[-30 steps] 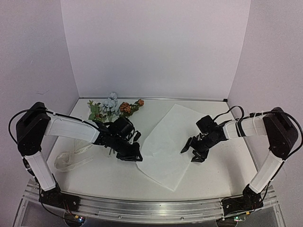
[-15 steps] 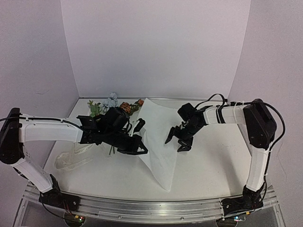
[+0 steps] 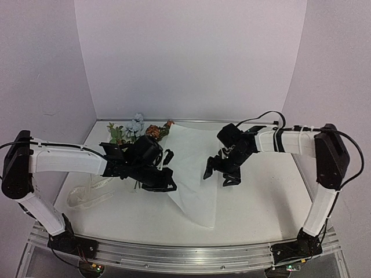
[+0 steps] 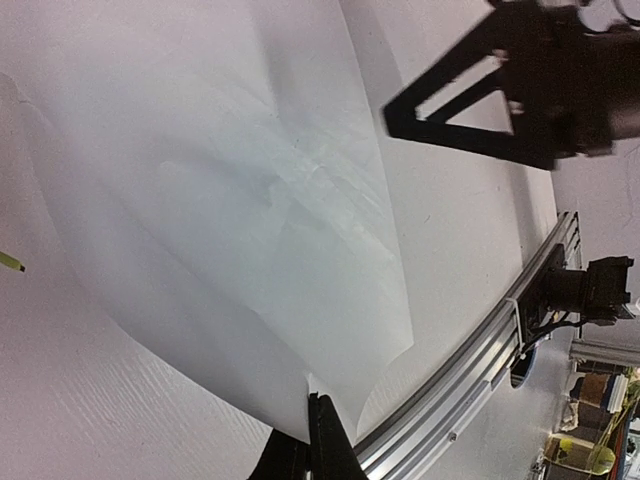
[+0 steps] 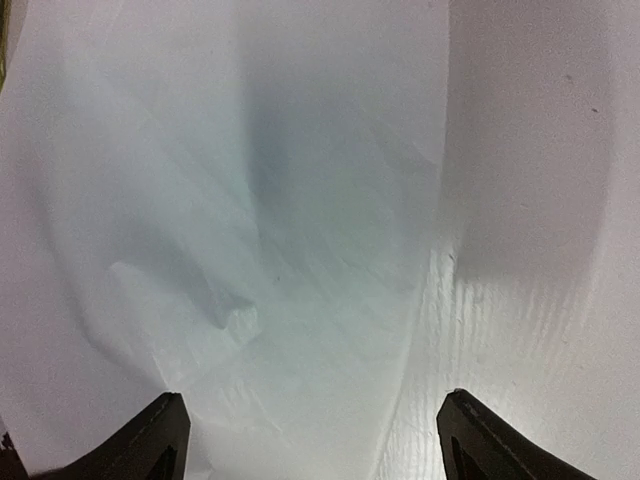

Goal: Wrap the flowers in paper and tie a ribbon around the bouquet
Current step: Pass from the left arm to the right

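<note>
So, standing next to the rig: the large thin white crinkly sheet of paper (image 3: pixel 194 174) is spread across the middle of the white table (image 3: pixel 261 202). It runs from the back wall toward the near rail and tapers to a point at the near end.

The left gripper (image 3: pixel 168 184) has reached in from the left, and its jaws are pressed together on the sheet's left edge. On the left wrist camera the fingers look like one dark wedge (image 4: pixel 320 425), with the paper (image 4: pixel 230 200) running straight into it. That side looks curled up off the surface a bit, with a shadow under it.

The right gripper (image 3: pixel 220 175) sits over the right part of the sheet, across from the left one. Its fingers are spread wide and there's nothing caught between them. On its own camera you just see the two fingertips out near the bottom corners (image 5: pixel 315 440), with the paper (image 5: pixel 250 200) filling the view below. I honestly can't tell if the tips are touching the sheet or just above it.

The small bunch of flowers (image 3: pixel 138 130), with green stems and orange and pale blue blooms, lies at the back of the table. It's just left of the sheet's far corner and behind the left gripper, and neither gripper is on it.

The long narrow translucent ribbon (image 3: pixel 87 194) is down on the left side of the table under the left arm, well apart from the paper.
</note>
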Controlling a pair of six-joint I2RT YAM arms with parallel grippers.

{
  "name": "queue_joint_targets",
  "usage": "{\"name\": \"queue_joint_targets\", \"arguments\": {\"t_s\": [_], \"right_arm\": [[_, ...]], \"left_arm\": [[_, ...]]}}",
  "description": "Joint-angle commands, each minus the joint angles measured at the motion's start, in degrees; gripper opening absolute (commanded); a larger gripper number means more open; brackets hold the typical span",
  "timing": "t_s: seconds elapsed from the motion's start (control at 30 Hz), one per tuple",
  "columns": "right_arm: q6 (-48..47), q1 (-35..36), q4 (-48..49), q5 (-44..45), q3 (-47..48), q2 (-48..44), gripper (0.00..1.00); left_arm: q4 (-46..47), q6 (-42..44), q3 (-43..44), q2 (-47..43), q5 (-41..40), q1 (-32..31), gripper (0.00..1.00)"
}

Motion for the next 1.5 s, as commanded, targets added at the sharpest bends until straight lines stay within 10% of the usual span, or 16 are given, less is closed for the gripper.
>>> {"name": "queue_joint_targets", "arguments": {"t_s": [0.0,0.23,0.67,1.47], "right_arm": [[-13.0,5.4,-2.8,7.9,-3.5,-11.8,0.89],[-29.4,16.7,-1.5,11.9,-4.9,-15.4,0.82],[-31.6,27.8,-1.0,14.1,2.1,-5.9,0.68],[-28.8,28.8,5.9,19.7,1.3,-1.3,0.24]], "left_arm": [[-2.8,-2.8,2.9,1.4,0.0,0.1,0.02],[-5.9,-5.3,5.8,1.3,5.6,0.3,0.03],[-6.5,-7.0,5.0,-0.6,9.4,1.5,0.07],[-6.9,-7.0,4.7,-0.7,9.0,2.0,0.08]]}}
